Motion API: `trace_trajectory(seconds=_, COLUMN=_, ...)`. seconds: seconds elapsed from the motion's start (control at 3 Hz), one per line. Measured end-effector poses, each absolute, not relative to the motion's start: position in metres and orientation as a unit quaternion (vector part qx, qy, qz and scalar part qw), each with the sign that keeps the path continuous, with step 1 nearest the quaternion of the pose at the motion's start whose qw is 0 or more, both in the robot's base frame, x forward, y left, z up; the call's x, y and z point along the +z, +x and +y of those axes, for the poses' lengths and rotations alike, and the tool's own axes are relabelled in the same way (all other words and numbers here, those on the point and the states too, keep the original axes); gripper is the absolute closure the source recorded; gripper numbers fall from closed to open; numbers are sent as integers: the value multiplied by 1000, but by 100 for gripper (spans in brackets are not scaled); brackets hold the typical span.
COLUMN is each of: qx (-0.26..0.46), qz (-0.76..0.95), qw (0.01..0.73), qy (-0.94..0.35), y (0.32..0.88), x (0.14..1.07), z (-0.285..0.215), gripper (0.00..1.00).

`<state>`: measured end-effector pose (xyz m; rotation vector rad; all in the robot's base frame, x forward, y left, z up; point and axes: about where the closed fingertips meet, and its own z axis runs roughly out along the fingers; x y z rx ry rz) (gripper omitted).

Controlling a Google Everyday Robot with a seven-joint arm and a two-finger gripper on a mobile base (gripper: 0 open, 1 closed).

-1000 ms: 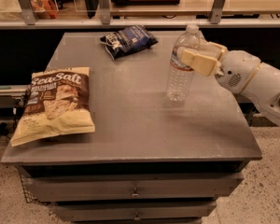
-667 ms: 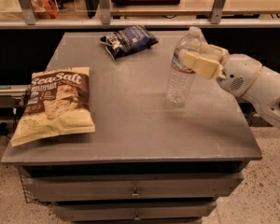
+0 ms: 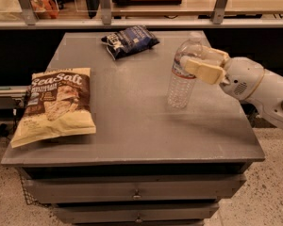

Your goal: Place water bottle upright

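The water bottle (image 3: 179, 86) is clear and ribbed, with a white cap and a label band. It stands upright with its base on the grey table (image 3: 132, 126), right of centre. My gripper (image 3: 193, 58) reaches in from the right and is opening around the bottle's upper part, at label height. One cream finger (image 3: 203, 70) lies across the front of the bottle, the other behind it.
A large Sea Salt chip bag (image 3: 54, 105) lies flat at the table's left front. A small dark blue chip bag (image 3: 129, 40) lies at the back centre. A railing and shelf (image 3: 141, 18) run behind the table. Drawers are below the tabletop.
Nearly nothing differs. The bottle stays upright in the same spot and my gripper is opening around it.
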<state>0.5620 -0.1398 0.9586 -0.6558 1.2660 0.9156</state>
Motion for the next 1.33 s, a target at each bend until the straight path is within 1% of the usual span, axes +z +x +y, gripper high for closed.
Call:
trace_trajectory(seconds=0.33, qx=415, qz=547, qw=657, qy=-312, y=556, x=956, z=-137, gripper=38)
trace_trajectory(seconds=0.67, qx=428, qz=533, qw=650, qy=-332, y=549, x=954, z=-134, gripper=7)
trace_trajectory(seconds=1.0, qx=436, qz=524, qw=647, qy=-342, y=545, x=957, z=-134, gripper=0)
trace_trajectory(seconds=1.33, qx=436, qz=522, qw=645, qy=-347, y=542, x=960, z=-135, gripper=0)
